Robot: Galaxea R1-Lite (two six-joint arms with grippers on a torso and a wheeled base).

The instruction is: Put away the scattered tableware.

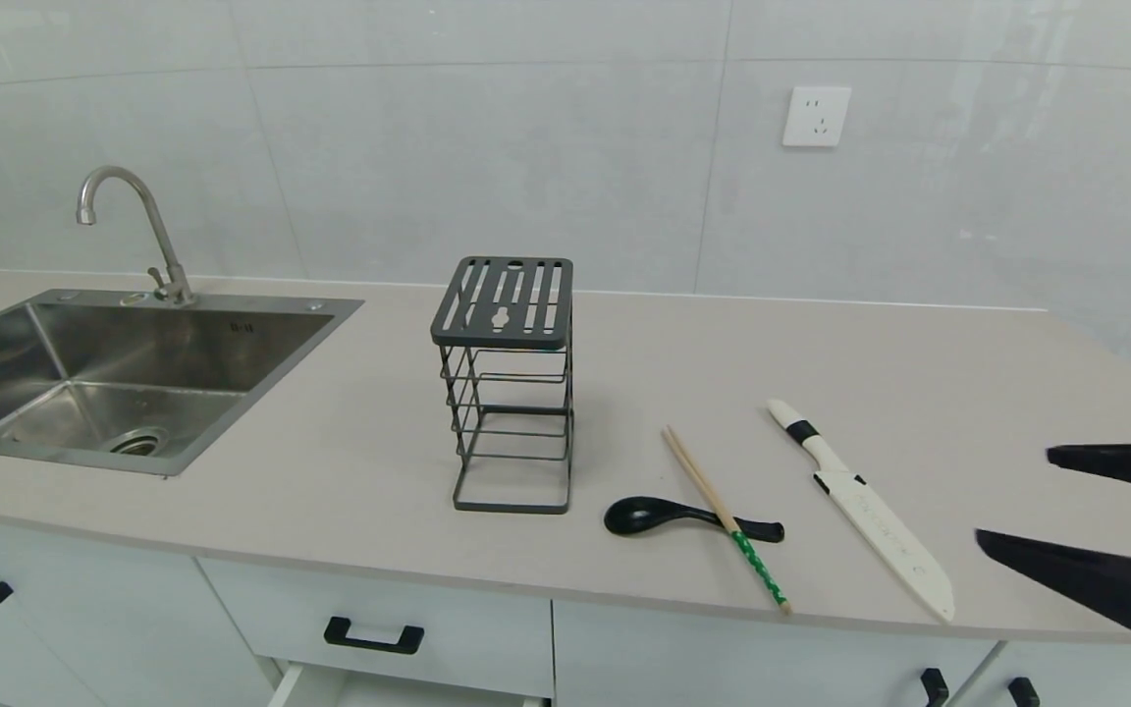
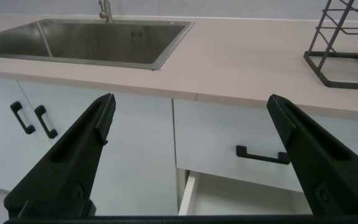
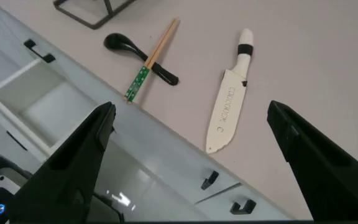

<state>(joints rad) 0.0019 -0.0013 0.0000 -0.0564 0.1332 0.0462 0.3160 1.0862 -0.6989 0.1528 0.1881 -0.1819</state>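
We see a black spoon (image 1: 636,516) at lower centre, chopsticks (image 1: 698,476) crossing its handle. A white knife (image 1: 860,506) lies flat to their right.

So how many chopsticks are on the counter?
2. The chopsticks lie pressed side by side as a pair, crossing the handle of the black spoon, between the rack and the white knife. None seem hidden.

Black left tool (image 2: 191,98), right tool (image 3: 191,106) (tapered)
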